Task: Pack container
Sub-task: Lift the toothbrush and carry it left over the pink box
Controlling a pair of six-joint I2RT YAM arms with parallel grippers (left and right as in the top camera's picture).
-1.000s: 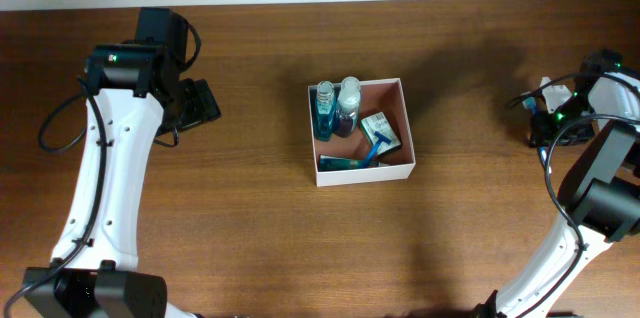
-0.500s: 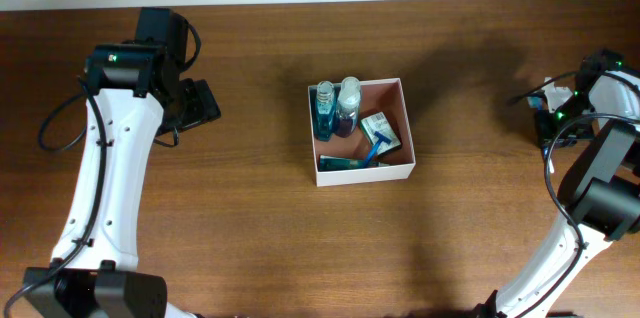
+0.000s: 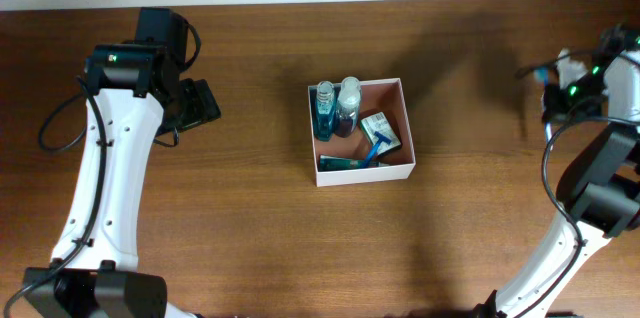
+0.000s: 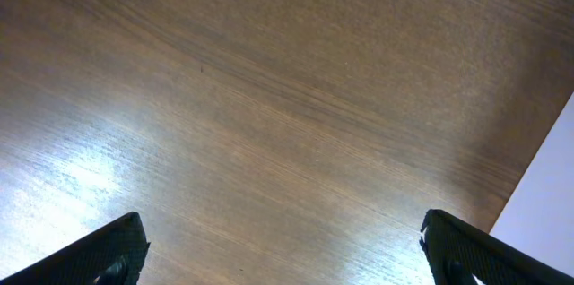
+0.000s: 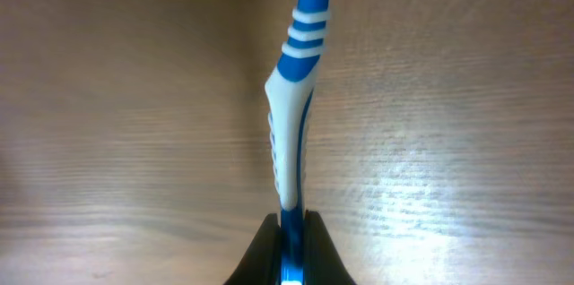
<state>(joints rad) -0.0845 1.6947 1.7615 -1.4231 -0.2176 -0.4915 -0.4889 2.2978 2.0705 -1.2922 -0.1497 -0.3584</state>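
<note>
The container sits in the middle of the counter with two bottles and a small green-and-white box inside, the left end effector well apart with jaws wide and empty, the right end effector clamped on a blue-and-white toothbrush.

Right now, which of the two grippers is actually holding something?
The right gripper: its jaws are shut on a blue-and-white handle, seemingly a toothbrush. The left gripper stands wide open, holding nothing.
</note>
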